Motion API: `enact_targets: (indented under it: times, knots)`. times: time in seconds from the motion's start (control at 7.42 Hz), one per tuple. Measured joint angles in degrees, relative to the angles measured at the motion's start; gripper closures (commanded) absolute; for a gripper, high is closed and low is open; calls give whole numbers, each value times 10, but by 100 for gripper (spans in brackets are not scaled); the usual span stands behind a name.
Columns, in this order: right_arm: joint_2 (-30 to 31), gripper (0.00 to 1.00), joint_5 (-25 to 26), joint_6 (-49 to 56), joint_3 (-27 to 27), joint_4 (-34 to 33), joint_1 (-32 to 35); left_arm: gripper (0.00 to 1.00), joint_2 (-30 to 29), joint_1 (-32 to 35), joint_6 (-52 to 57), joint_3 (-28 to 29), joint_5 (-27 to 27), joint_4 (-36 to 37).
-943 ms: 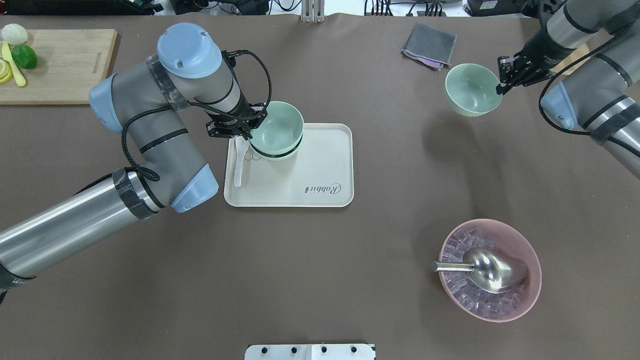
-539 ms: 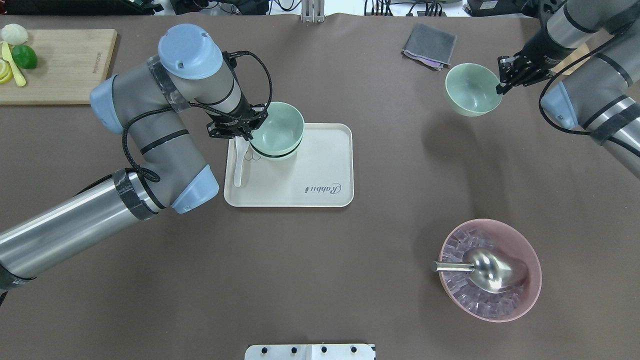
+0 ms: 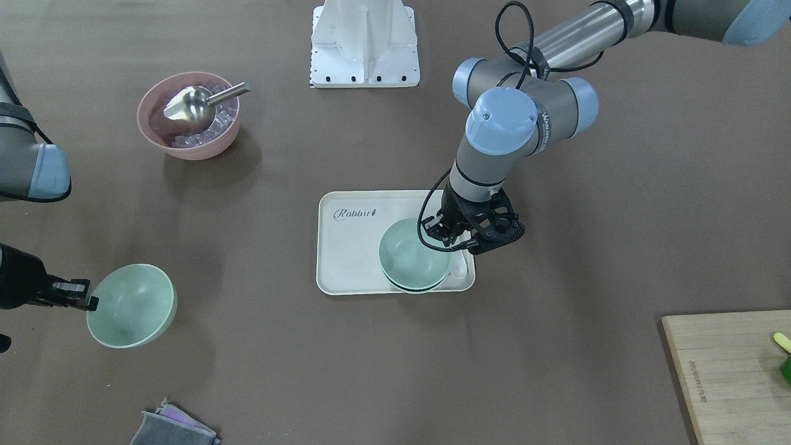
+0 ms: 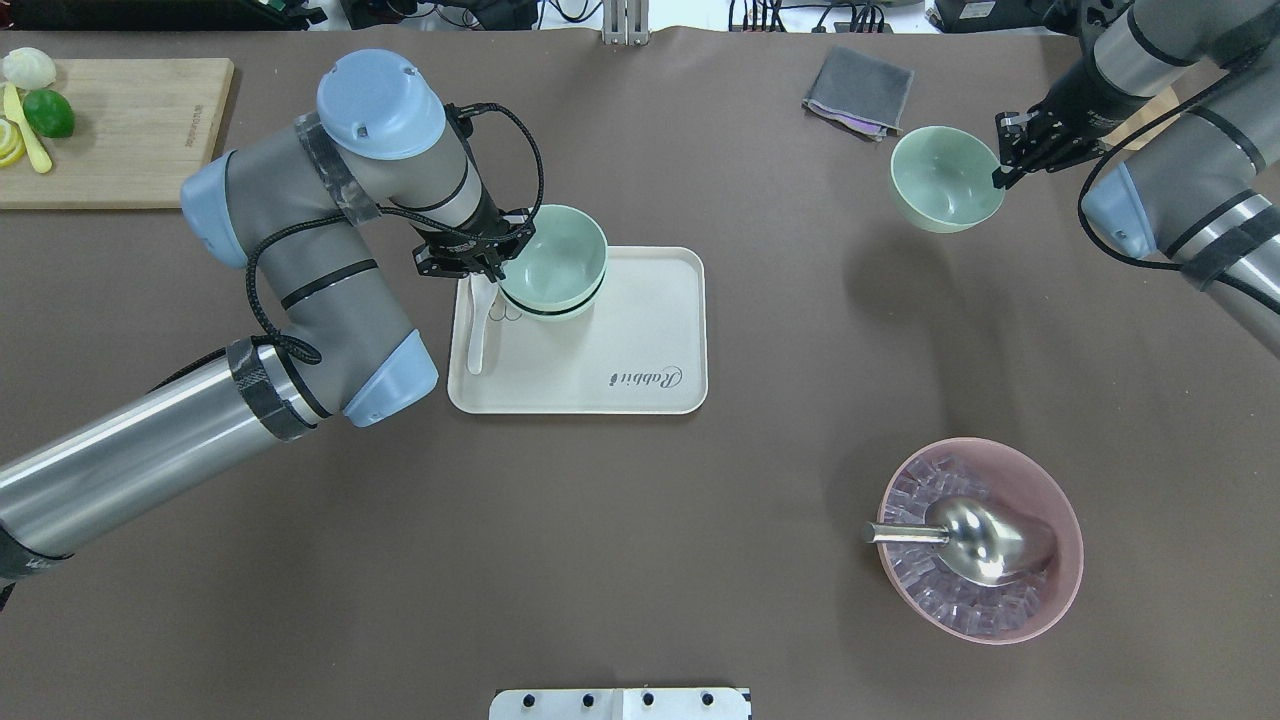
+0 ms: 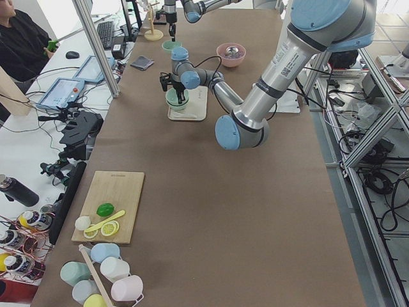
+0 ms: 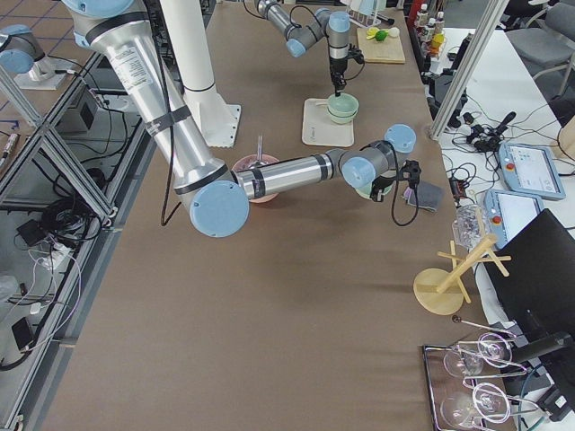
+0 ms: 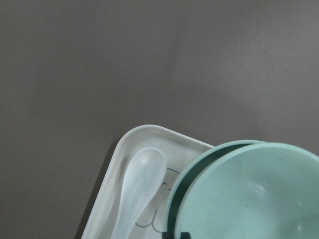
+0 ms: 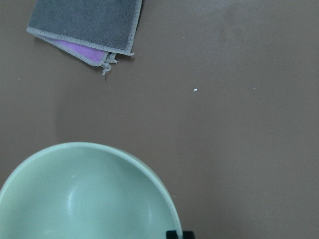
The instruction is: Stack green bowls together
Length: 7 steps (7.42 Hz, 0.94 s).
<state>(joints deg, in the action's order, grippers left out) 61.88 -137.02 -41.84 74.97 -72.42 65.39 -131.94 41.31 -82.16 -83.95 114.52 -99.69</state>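
roughly mouth-up, green bowls [image 4: 553,258]

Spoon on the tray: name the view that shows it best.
Left wrist view: the spoon lies large and unblocked on the tray beside the bowls, only its handle end cropped. Overhead shows its full handle, small, head by the left end effector. Front-facing shows a sliver beside the bowls. Side views: too small; right wrist: none.
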Motion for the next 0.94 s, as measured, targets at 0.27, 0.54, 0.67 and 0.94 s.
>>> enact_targets:
  times: [0.27, 0.54, 0.67, 0.94]
  knots:
    - [0, 100, 0, 0, 0, 0, 0, 100, -1, 0, 1, 4, -1, -1]
    - [0, 100, 0, 0, 0, 0, 0, 100, -1, 0, 1, 6, 0, -1]
    - [1, 100, 0, 0, 1, 0, 0, 100, -1, -1, 0, 6, 0, -1]
    - [1, 100, 0, 0, 1, 0, 0, 100, -1, -1, 0, 8, -1, -1]
